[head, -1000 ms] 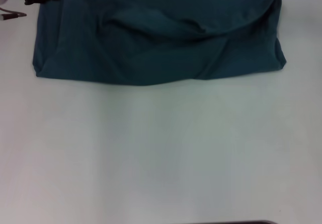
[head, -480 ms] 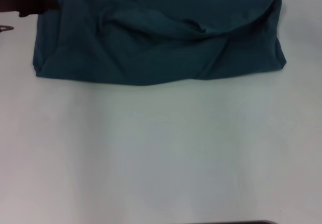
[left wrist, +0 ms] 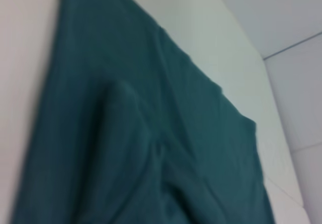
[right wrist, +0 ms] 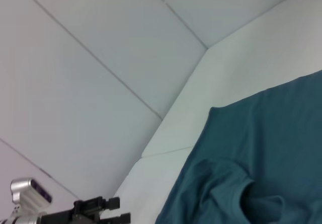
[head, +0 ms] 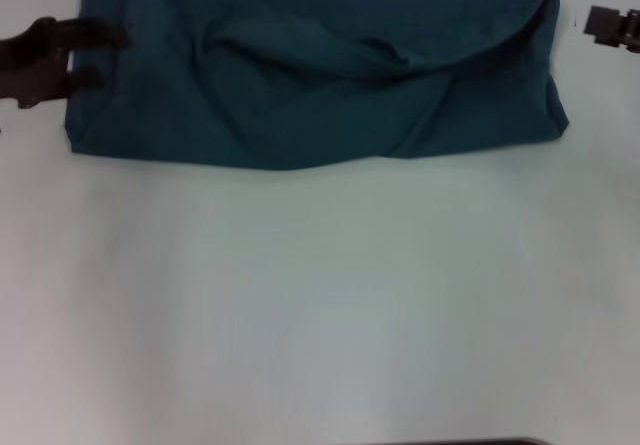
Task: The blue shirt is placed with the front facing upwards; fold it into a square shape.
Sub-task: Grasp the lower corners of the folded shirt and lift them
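One blue shirt (head: pixel 310 75) lies folded, plain teal, deeply creased.

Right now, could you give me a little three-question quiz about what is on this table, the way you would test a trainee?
1. True or false: cream lettering shows on the blue shirt.
2. Which gripper has its fingers over the shirt's edge? A) the left gripper B) the right gripper C) both
3. Fill in: the shirt lies at the ___ end of the white table, seen from the robot's head.

Key:
1. False. Only plain teal cloth with a raised fold shows.
2. A. Its open fingers hover over the shirt's left edge; the right gripper sits apart from the shirt's right edge.
3. Far.
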